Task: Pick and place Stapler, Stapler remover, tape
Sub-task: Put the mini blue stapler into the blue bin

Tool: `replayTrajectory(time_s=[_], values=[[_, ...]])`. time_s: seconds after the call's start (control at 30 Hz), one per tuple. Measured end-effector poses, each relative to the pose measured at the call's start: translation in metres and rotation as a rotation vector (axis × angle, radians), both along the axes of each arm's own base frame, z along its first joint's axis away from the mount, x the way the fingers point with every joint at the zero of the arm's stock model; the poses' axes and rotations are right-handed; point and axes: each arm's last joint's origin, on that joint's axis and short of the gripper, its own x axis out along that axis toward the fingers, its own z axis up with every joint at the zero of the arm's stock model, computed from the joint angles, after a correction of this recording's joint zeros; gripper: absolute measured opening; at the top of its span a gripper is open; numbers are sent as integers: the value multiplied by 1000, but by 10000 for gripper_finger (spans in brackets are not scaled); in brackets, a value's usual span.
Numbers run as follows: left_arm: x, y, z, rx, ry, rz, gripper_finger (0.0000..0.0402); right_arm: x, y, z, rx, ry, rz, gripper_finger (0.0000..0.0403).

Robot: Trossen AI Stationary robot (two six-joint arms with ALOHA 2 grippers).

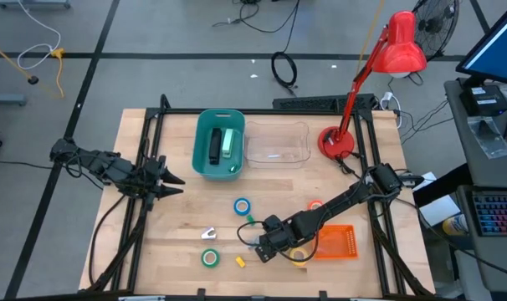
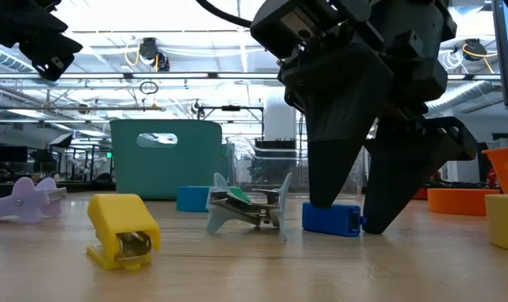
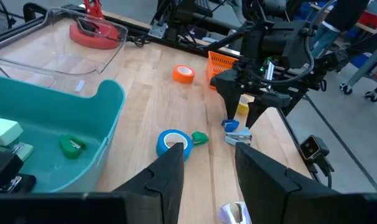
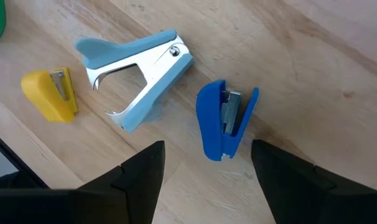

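Right gripper (image 4: 201, 171): fingers spread wide and holding nothing, pointing down at the table's 5 o'clock area; it stands over a small blue stapler, probably lined up to grasp it.
Small blue stapler (image 4: 223, 119): lies on its side on the wood between the two fingertips, untouched in the wrist view.
Staple remover (image 4: 139, 78): pale blue with metal claws, just beside the blue stapler, at its 9 o'clock in the high view.
Small yellow stapler (image 4: 48, 93): near the remover, closer to the table's front edge.
Tape rolls: blue (image 1: 242, 206) near the table's centre; green (image 1: 209, 257) at 6 o'clock; orange-red (image 1: 315, 205) beside the right arm; yellow partly hidden under the arm.
Teal bin (image 1: 199, 155): at 12 o'clock, already holding a dark stapler and pale items, so probably the drop-off place.
Orange basket (image 1: 341, 242): at 4 o'clock, just beside the right arm.
Left gripper (image 1: 171, 182): waits at 9 o'clock, fingers partly apart, gripping nothing.
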Motion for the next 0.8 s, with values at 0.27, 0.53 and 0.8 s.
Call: replayTrajectory(time_s=[0.27, 0.53, 0.8], values=[[0, 0, 0, -5, 0, 1, 145, 0, 0, 0, -4, -2, -3, 238], [0, 0, 0, -8, 1, 2, 145, 2, -7, 0, -3, 6, -20, 238], [0, 0, 0, -11, 1, -4, 145, 3, -12, -2, -14, 27, -31, 236]])
